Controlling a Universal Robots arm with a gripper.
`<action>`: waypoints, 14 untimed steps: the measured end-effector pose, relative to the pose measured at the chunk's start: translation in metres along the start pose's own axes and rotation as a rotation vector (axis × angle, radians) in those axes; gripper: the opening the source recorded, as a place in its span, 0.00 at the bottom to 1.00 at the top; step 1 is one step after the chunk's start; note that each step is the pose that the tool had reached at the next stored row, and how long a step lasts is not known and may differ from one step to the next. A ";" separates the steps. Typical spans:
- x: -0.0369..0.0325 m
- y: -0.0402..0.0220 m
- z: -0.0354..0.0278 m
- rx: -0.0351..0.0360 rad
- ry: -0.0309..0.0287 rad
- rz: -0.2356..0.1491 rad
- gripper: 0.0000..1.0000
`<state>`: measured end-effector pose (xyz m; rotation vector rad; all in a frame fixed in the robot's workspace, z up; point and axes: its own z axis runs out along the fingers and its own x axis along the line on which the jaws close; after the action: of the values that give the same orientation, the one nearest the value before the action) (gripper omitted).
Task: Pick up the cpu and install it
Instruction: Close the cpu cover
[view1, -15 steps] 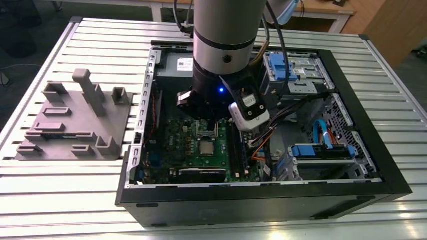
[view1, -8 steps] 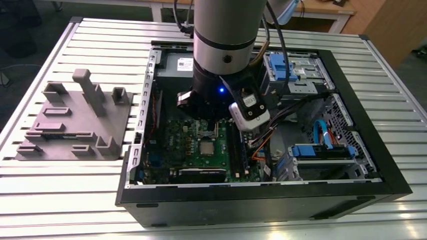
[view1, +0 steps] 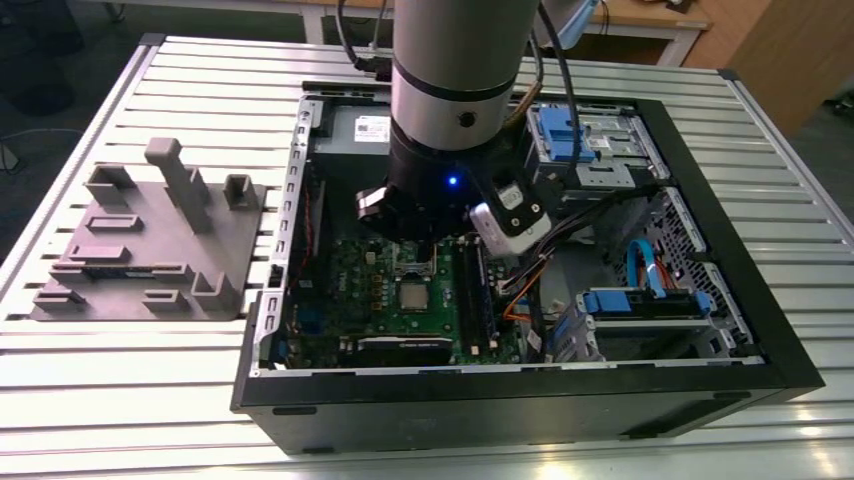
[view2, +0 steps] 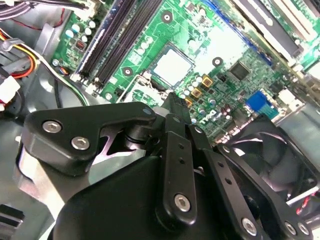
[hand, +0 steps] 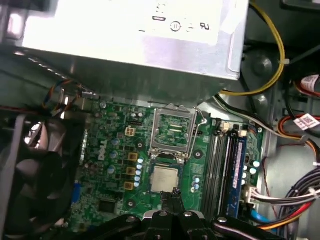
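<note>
1. Matte black metal gripper (hand: 172, 196) at the end of a smooth silver-and-black cylindrical arm (view1: 451, 90), hanging inside an open black sheet-metal computer case (view1: 747, 330). Flat linkage plates, studded with round silver screw heads.
2. Jaws closed tip against tip, only a thin seam between them, nothing gripped.
3. Just beyond the jaw tips and apart from them: the cpu (hand: 165, 179), a small flat square chip with a smooth silvery-grey metal top and a thin greenish edge. Lies flat in its socket on the board.
4. Farther beyond the cpu, in line with the jaws: a silver rectangular metal socket bracket (hand: 173, 131), a hollow frame standing open off the chip, with a thin wire lever along one edge.
5. Beneath the jaws and spreading all around them: a glossy green circuit board (hand: 115, 165), dotted with round silver-topped capacitors, small yellow square parts and flat black chips.
6. To one side of the jaws: long, narrow black and blue memory slots (hand: 225, 165). To the other side: a black plastic fan (hand: 40, 170) with curved blades.
7. Far beyond the bracket: a large grey sheet-metal power supply box (hand: 135, 45) with a white label, and a yellow cable (hand: 280, 55) curving beside it.
8. Outside the case, well away from the jaws toward the exterior view's left: a blocky grey plastic fixture (view1: 147, 250) with upright posts and slots, on a ribbed aluminium slatted table (view1: 134, 400).
</note>
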<state>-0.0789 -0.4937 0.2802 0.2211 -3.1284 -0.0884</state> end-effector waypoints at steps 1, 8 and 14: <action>-0.0036 0.0000 0.0004 0.0001 0.0002 0.000 0.10; -0.0109 0.0008 0.0017 -0.0002 0.0031 -0.049 0.10; -0.0109 0.0008 0.0017 -0.0002 0.0036 -0.058 0.10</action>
<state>-0.0683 -0.4913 0.2785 0.3124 -3.1186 -0.0884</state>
